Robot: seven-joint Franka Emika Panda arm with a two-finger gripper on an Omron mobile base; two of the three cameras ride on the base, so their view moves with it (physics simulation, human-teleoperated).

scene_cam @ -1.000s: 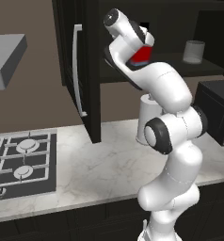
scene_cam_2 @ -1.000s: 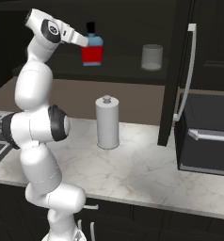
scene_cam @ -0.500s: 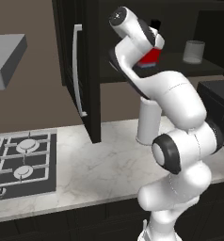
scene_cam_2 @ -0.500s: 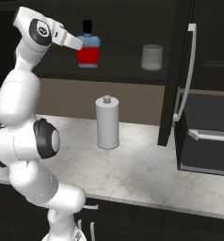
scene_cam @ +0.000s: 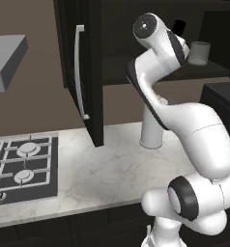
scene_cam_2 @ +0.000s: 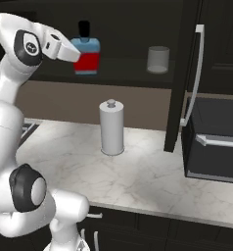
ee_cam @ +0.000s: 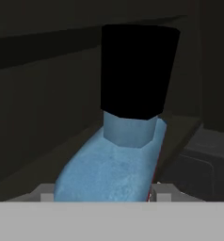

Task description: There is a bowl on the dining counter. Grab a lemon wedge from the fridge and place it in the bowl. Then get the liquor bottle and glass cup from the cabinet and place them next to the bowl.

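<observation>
pincer: jaws apart, astride bottle, holding it
risk: bottle tips off cabinet shelf if nudged

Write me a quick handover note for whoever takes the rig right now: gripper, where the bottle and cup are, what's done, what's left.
Gripper: holding the liquor bottle, carrying it out of the cabinet, bottle close between the jaws in the hand view.
Glass cup: on the cabinet shelf, to the bottle's right in the right base view.
Done: cabinet door open, bottle picked up.
Left: bring bottle, then cup, to the bowl.
</observation>
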